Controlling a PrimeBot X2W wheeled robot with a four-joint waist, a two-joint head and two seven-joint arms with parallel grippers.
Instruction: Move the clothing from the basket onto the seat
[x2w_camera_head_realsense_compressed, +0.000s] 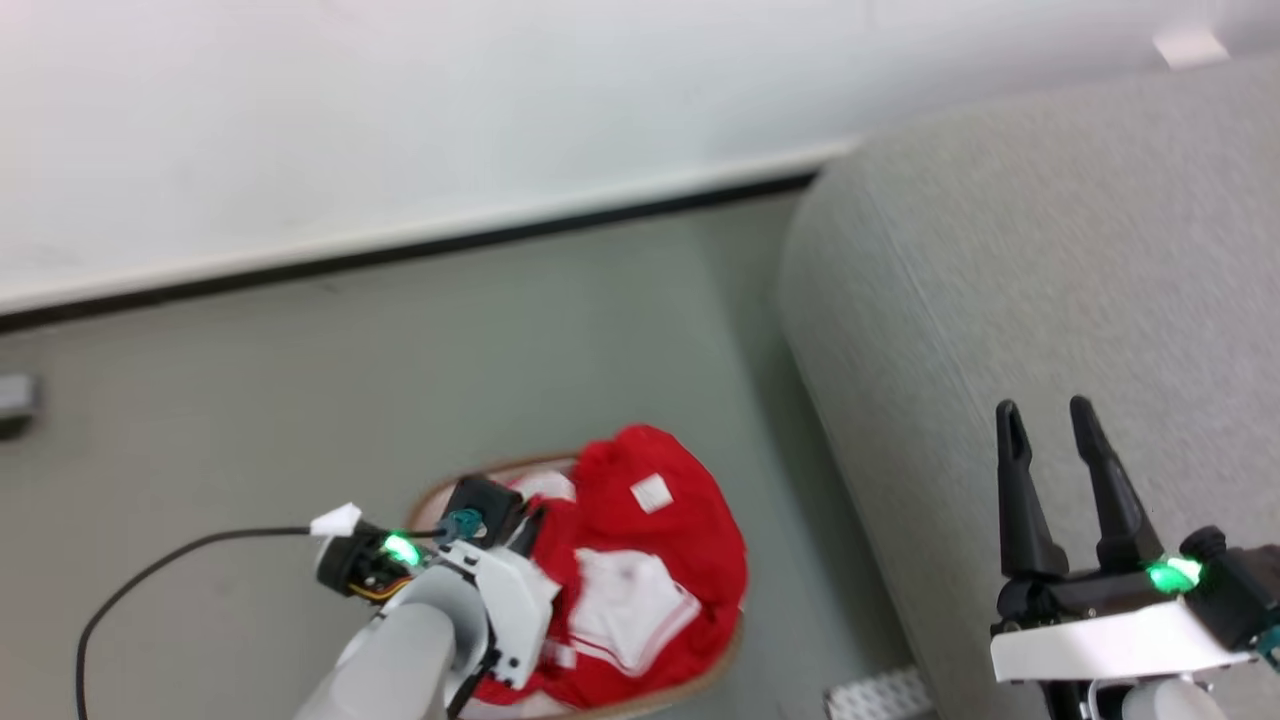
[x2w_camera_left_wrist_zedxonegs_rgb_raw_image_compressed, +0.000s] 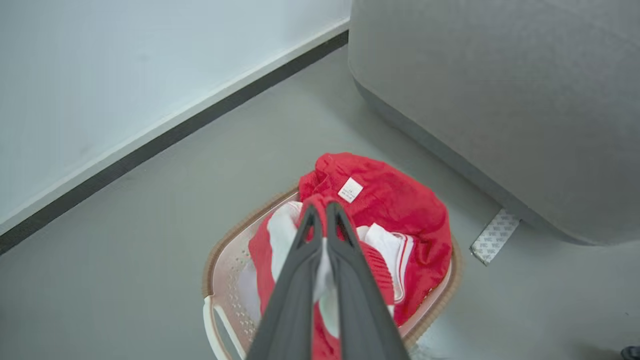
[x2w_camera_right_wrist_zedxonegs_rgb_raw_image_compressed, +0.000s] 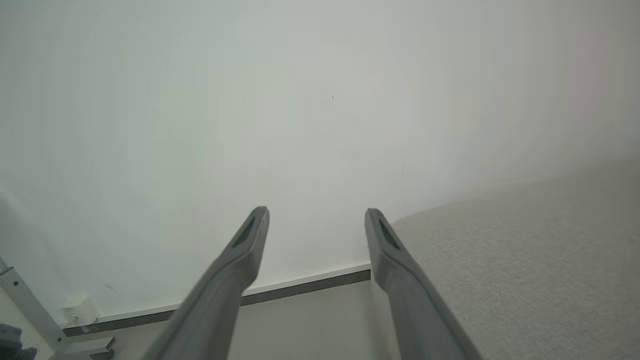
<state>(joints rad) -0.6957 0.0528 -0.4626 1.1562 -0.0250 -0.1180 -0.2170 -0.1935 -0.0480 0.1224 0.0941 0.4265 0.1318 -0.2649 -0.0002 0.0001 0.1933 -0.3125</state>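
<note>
Dark fingers of the left gripper (x2w_camera_left_wrist_zedxonegs_rgb_raw_image_compressed: 322, 210) press together on a fold of the red-and-white clothing (x2w_camera_left_wrist_zedxonegs_rgb_raw_image_compressed: 405, 215), at lower centre of the left wrist view. The clothing lies heaped in the basket (x2w_camera_left_wrist_zedxonegs_rgb_raw_image_compressed: 222, 255), which stands on the grey floor (x2w_camera_left_wrist_zedxonegs_rgb_raw_image_compressed: 150, 225). The grey seat (x2w_camera_left_wrist_zedxonegs_rgb_raw_image_compressed: 500, 100) rises at upper right, apart from the basket. The right gripper (x2w_camera_head_realsense_compressed: 1045, 407), at lower right of the head view, hangs over the seat with its fingers spread.
</note>
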